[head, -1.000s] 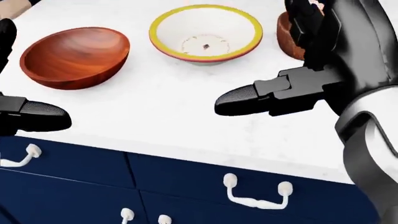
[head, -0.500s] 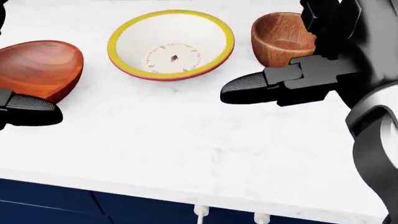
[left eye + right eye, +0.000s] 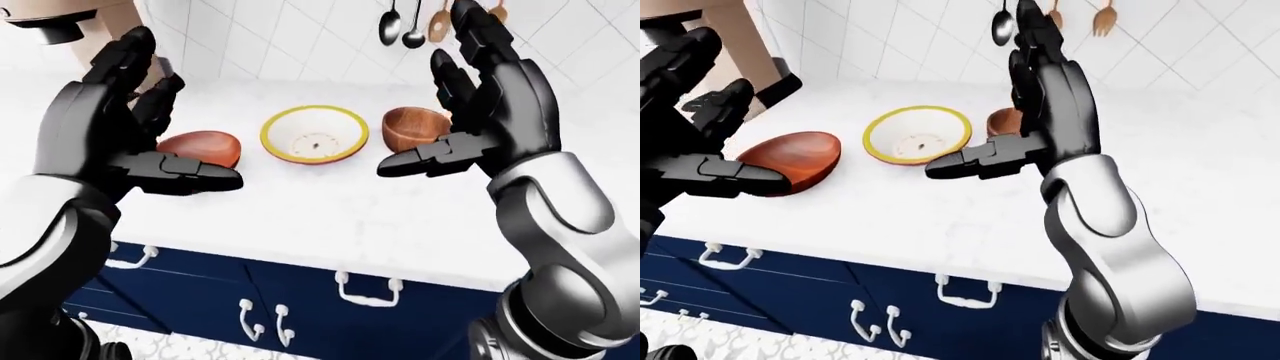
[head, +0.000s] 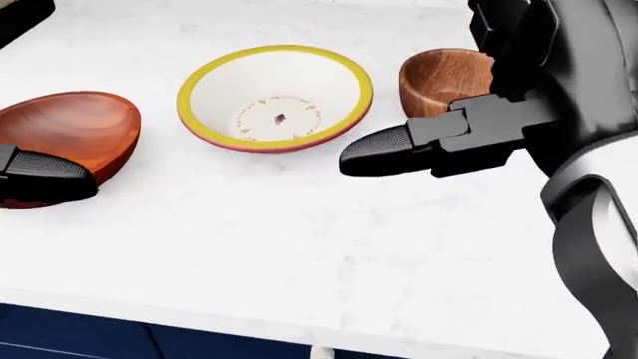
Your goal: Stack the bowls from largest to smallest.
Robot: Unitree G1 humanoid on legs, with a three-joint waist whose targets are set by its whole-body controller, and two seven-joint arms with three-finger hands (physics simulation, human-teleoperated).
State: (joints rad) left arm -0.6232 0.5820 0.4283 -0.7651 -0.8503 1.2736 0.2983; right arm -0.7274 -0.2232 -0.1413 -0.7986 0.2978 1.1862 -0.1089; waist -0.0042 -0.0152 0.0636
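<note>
Three bowls stand in a row on the white marble countertop (image 4: 299, 254): a wide, shallow reddish wooden bowl (image 4: 69, 134) at the head view's left, a white ceramic bowl with a yellow rim (image 4: 276, 97) in the middle, and a small, deep brown wooden bowl (image 4: 443, 78) at the right. None is stacked. The black left hand (image 3: 125, 124) and black right hand (image 3: 480, 97) hover above the counter, fingers spread, holding nothing
</note>
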